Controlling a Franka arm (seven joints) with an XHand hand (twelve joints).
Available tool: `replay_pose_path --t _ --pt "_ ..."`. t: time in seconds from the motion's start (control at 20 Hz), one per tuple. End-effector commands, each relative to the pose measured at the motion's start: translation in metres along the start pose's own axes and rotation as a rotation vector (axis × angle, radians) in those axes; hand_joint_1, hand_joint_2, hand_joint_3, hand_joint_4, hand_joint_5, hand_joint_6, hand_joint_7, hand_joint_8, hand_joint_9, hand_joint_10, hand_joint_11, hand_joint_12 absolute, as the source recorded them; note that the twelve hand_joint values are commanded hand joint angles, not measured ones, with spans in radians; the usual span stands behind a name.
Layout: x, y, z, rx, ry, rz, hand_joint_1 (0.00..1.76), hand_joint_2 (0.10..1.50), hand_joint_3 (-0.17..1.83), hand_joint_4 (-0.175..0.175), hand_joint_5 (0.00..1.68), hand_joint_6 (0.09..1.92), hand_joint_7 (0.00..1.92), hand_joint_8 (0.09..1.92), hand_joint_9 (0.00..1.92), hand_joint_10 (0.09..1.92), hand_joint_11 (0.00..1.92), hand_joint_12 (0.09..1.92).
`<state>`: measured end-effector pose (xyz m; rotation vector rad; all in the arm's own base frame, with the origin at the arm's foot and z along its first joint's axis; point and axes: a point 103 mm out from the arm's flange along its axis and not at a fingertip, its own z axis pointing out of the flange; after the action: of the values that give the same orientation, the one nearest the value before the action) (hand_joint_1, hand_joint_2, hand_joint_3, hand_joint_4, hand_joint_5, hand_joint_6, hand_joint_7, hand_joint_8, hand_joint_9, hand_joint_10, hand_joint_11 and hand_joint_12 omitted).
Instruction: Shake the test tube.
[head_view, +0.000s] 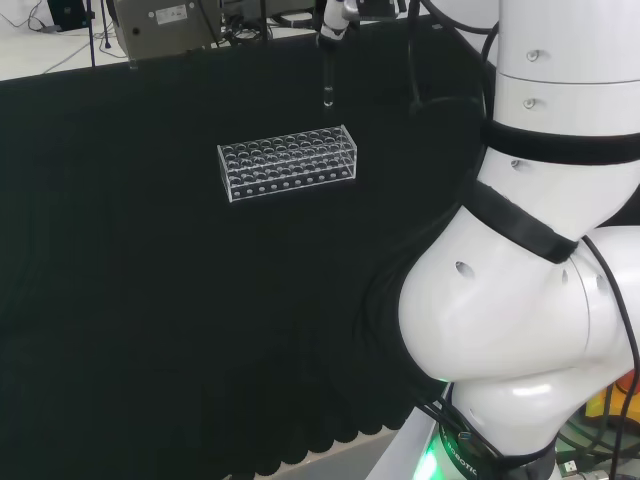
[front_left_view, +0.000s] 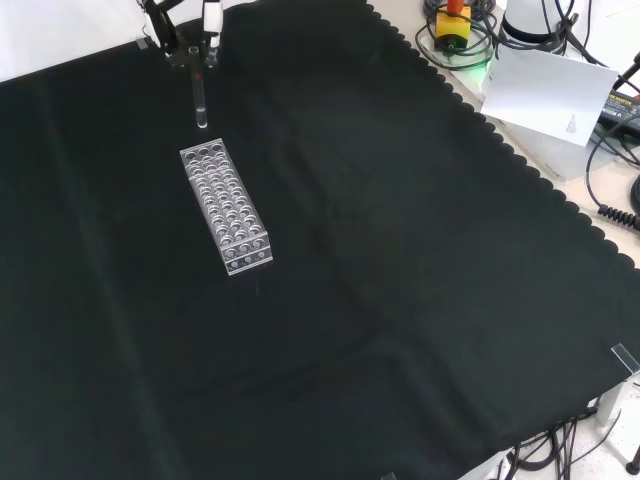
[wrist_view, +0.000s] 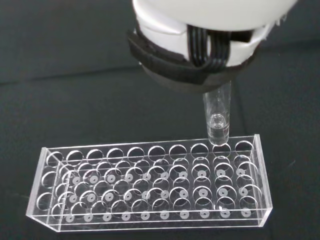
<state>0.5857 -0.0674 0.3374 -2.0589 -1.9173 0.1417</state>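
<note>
No print can be read. A white sheet (front_left_view: 545, 92) beside the cloth in the front view carries a small mark, perhaps a triangle sign, too small to make out.

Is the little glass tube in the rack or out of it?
Out. The hand holds the tube upright above the rack, its bottom clear of the holes.

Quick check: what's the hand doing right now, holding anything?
Hand: shut on the test tube, holding it upright in the air above one end of the clear tube rack.
</note>
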Motion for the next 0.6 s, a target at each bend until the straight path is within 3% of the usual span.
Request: replay_pose_path --t 0.05,0.4,0.6 --pt "0.007 -0.012 -0.010 -0.002 -0.006 -0.024 1.44 0.65 0.57 -0.175 1.34 0.31 1.43 0.68 1.53 0.09 1.20 0.84" --pt "0.027 -0.017 -0.008 -0.002 0.024 -0.061 1.44 0.64 0.58 -0.175 1.34 0.30 1.43 0.68 1.53 0.09 1.20 0.84" --pt "0.050 -0.016 -0.004 -0.002 0.064 -0.101 1.44 0.64 0.58 -0.175 1.34 0.30 1.43 0.67 1.53 0.09 1.20 0.84"
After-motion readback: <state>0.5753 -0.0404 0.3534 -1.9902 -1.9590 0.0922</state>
